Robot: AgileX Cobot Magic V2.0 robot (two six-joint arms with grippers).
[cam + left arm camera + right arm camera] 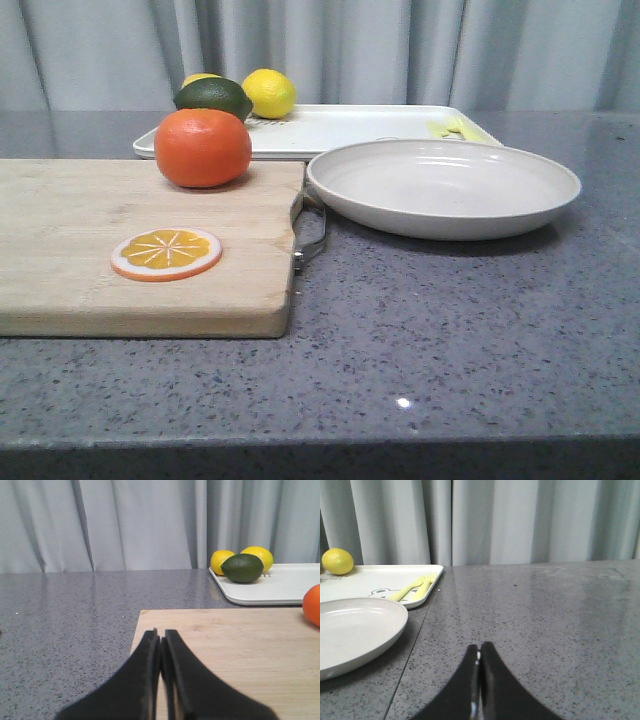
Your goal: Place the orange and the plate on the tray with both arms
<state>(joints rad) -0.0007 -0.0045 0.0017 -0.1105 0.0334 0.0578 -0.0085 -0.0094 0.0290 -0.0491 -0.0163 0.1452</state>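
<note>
The right hand hangs low over the speckled grey counter, its two dark fingers pressed together with nothing between them. Off to one side sits the off-white plate, its rim near the corner of the white tray. The tray carries a yellow lemon and pale yellow-green cutlery, with grey curtains behind.

Low front view across table, both wrist views level, sharing tray.
</note>
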